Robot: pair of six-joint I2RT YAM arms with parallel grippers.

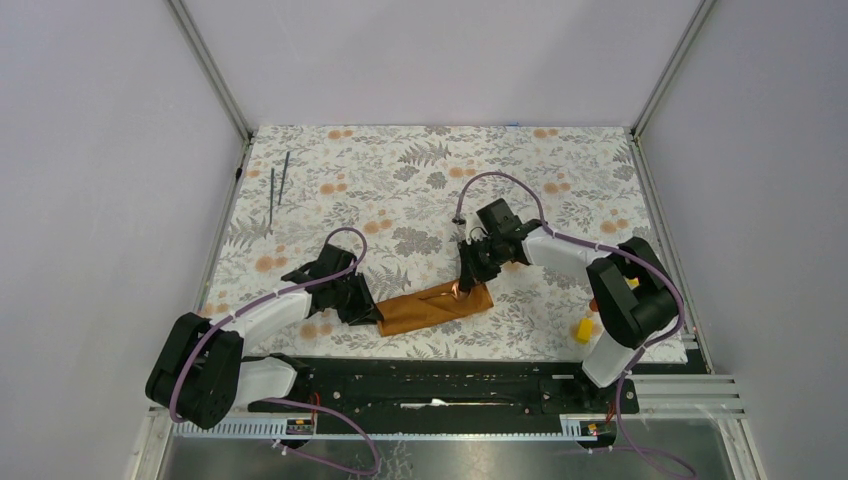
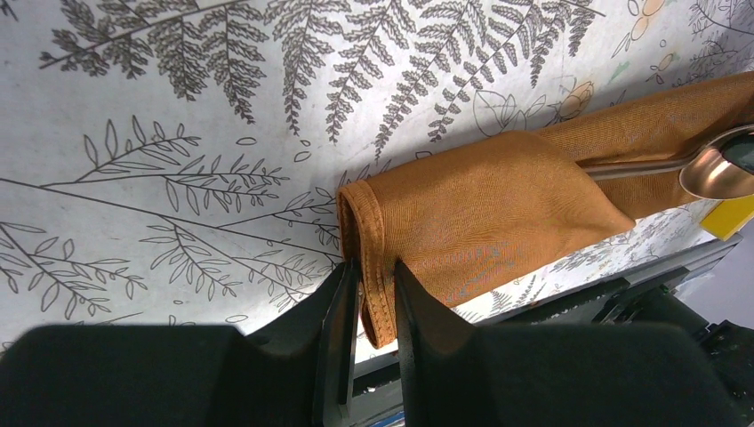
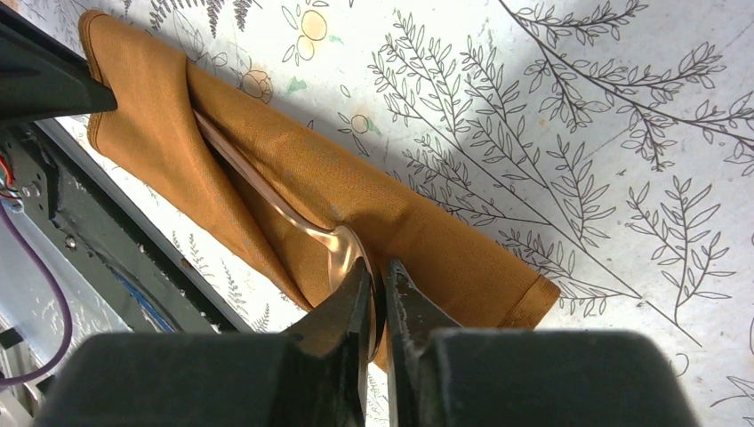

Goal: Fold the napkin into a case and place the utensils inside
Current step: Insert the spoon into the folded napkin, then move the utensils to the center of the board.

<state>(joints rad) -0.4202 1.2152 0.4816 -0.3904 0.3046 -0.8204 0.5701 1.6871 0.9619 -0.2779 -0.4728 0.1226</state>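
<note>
The left hand [image 2: 375, 294] is pinching the stitched end of the case [image 1: 435, 307], which is lying near the front edge of the desk [image 1: 560, 200], while the right hand [image 3: 378, 285] is clamping tight on the spoon [image 3: 340, 252] bowl, handle sitting in the pocket. Cloth's looking soft and floppy, so gripping the thicker hem is making sense, and that slick thin spoon is probably needing a firm pinch. Two dark rods [image 1: 272, 188] are lying far left.

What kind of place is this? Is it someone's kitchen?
Most likely a robot test booth, not a kitchen. Plain white walls and metal posts box in the floral tablecloth. The left arm and right arm are bolted to a black rail at its near edge.
</note>
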